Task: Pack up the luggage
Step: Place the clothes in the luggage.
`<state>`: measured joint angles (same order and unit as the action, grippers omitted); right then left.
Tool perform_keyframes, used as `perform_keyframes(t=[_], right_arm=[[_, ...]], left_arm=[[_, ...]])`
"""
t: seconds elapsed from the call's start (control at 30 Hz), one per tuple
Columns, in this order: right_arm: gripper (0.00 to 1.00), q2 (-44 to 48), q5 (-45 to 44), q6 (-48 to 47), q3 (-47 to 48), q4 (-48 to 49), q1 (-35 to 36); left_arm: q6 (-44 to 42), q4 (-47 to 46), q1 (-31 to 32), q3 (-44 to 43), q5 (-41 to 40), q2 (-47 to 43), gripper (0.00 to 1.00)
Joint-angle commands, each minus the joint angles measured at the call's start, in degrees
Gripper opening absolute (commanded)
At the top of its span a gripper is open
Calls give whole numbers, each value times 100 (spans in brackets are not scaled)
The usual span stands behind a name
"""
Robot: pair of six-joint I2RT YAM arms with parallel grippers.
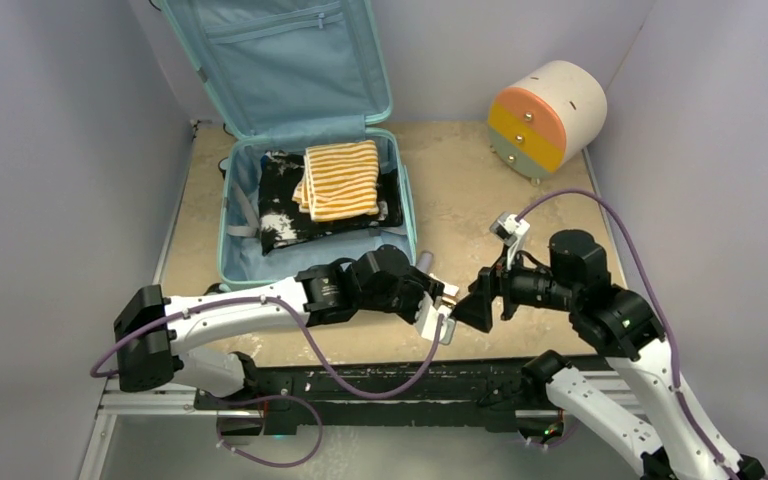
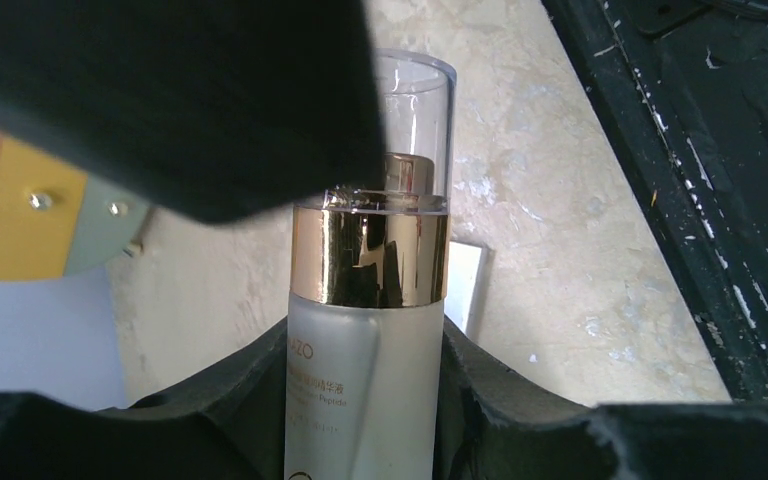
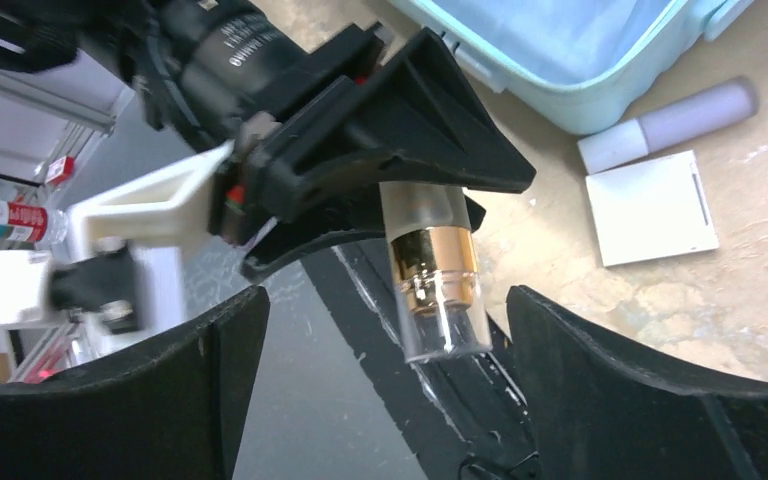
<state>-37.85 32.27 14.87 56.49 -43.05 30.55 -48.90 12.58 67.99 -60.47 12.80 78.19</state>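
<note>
Pinching a frosted bottle [image 2: 364, 370] by its body, our left gripper [image 1: 444, 308] holds it over the six o'clock edge of the table [image 1: 480, 180]. Our right gripper [image 1: 480, 303] stands spread either side of its clear cap [image 3: 445, 325]. We see the luggage [image 1: 280, 80] open at eleven o'clock, clothes [image 1: 340, 180] inside

Luggage [image 1: 409, 215]: stood open at the surface's [image 1: 460, 190] far left, lid [image 1: 280, 60] raised behind it.
Inside: folded cloth [image 1: 342, 180] lay atop a larger garment [image 1: 280, 205].
Drawer unit [image 1: 548, 118]: sat far right, well apart.
Tube [image 3: 668, 125] and card [image 3: 652, 208]: lay side by side, just off the luggage's near right corner.
Bottle [image 3: 432, 270]: at the near edge, gripped between the left fingers [image 3: 430, 140]; the right fingers [image 3: 620, 380] were spread either side of its cap.
</note>
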Motion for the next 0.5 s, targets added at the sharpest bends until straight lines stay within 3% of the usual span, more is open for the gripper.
perform_keyframes(t=[0.0,0.23,0.37,0.47], right_arm=[[94,71,-361,98,429,205,22],[97,524,-1614,297,328,308,22],[95,1045,-2793,487,-130,593,14],[95,1207,-3210,696,-439,603,13]], left_arm=[[946,-1082,-33,248,-541,-276,0],[2816,-1918,-509,773,-1441,-681,0],[4551,-788,-1056,101,-2490,-460,0],[5240,-139,-1297,-319,-3014,-239,0]])
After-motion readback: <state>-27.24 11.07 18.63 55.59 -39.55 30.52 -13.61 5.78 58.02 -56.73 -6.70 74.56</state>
